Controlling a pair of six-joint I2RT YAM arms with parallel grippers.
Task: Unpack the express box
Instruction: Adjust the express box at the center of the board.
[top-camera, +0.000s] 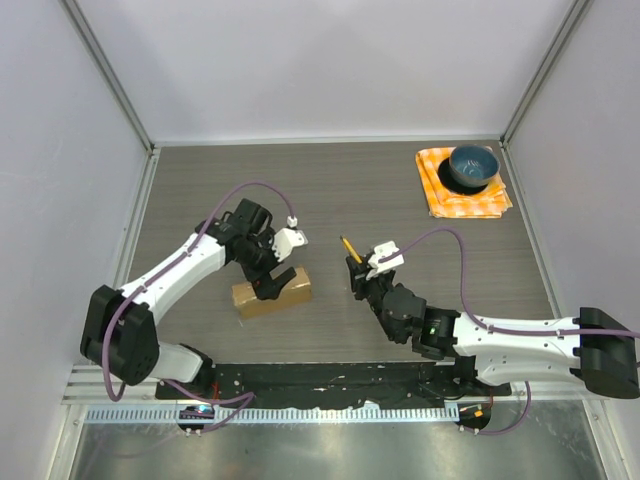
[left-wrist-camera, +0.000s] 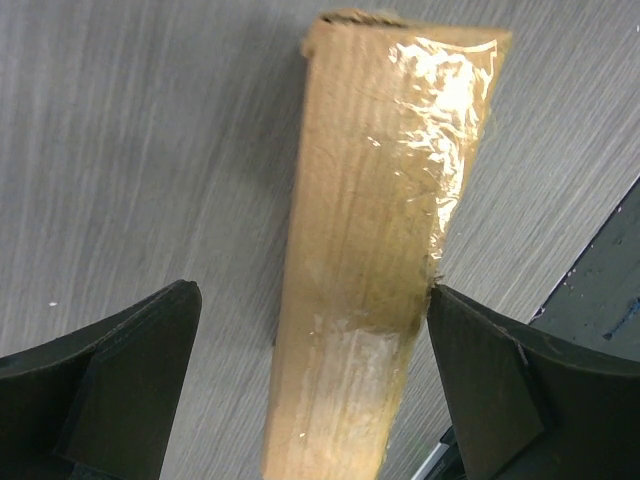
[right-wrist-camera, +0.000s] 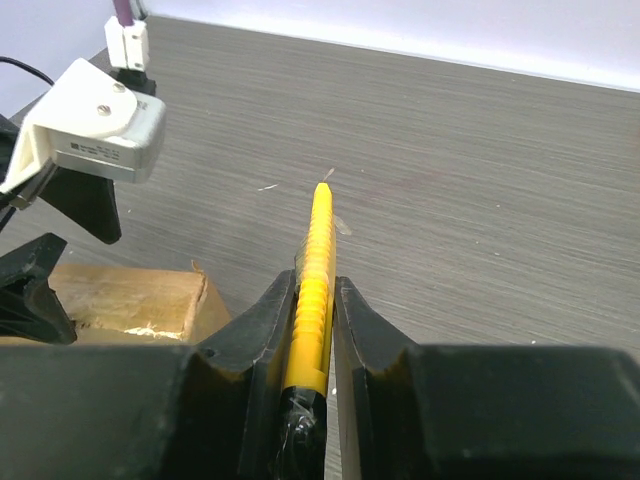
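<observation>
On the near-left part of the grey, wood-grained table (top-camera: 400, 190), the express box (top-camera: 272, 292) lies flat. It is a small brown cardboard carton, matte and fibrous, with square corners. A strip of clear tape (left-wrist-camera: 440, 130) runs along one long edge, glossy and crinkled (it catches the light in the left wrist view).

The left gripper (left-wrist-camera: 312, 300) hangs over the box with its jaws spread wide, one on each side. Its black fingers (left-wrist-camera: 120, 390) are blunt, smooth wedges. One stands clear of the cardboard with bare table between. The other sits right at the taped edge, and whether it touches cannot be told.

The right gripper (right-wrist-camera: 315, 283) is well apart from the box, toward the middle of the table. It is pressed together on a yellow tool (right-wrist-camera: 320, 225), a slim plastic stick with a ribbed body and a thin pale tip pointing away from the wrist.

The box sits a little way in from the black rail (top-camera: 330, 380) at the table's near edge, so there is some room on that side. Beyond it the tabletop runs open to the pale walls (top-camera: 320, 70). In the far right corner a round blue bowl (top-camera: 472, 167) rests on an orange checked cloth (top-camera: 440, 195), far from both arms.
</observation>
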